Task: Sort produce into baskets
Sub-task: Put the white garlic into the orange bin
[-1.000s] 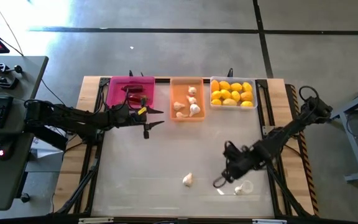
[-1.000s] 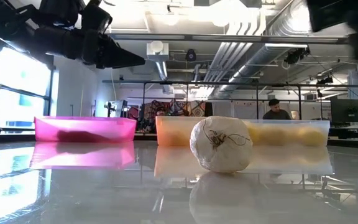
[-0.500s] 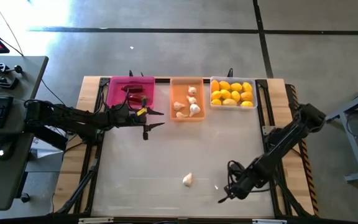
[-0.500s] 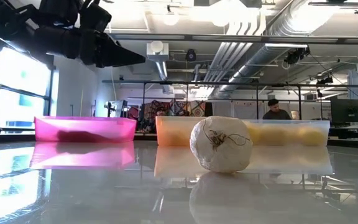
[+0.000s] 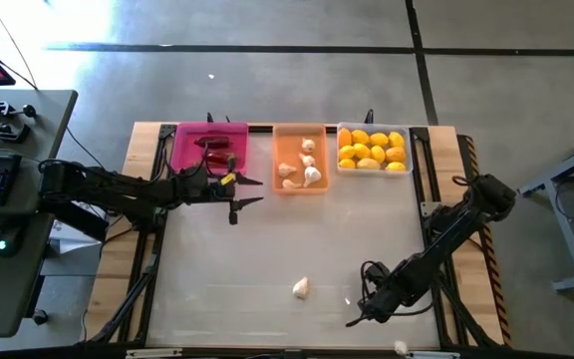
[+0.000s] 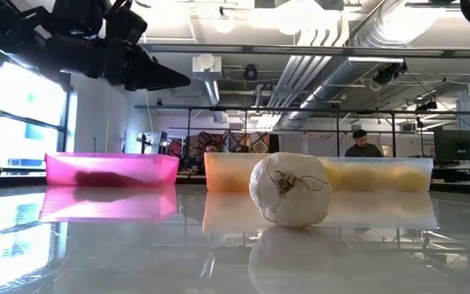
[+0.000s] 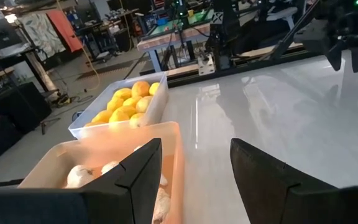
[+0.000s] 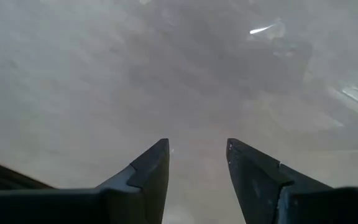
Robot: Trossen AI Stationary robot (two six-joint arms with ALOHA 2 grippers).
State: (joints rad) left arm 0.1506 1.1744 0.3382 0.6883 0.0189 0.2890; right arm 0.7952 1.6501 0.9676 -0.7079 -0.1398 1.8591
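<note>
Right hand (image 5: pixel 355 319) has swung to the worktop's (image 5: pixel 267 249) near edge, fingers parted, empty. Left hand (image 5: pixel 250 189) hovers open by the trays. Small whitish garlic bulb (image 5: pixel 301 288) lies mid-worktop: light, papery, roll-prone; grip across its belly.

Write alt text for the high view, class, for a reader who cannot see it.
Two garlic bulbs lie loose on the white table, with the right gripper open and low near the front edge. The left gripper hangs open beside three baskets along the far edge: pink basket with chili peppers, orange basket with garlic, clear basket with lemons.
</note>
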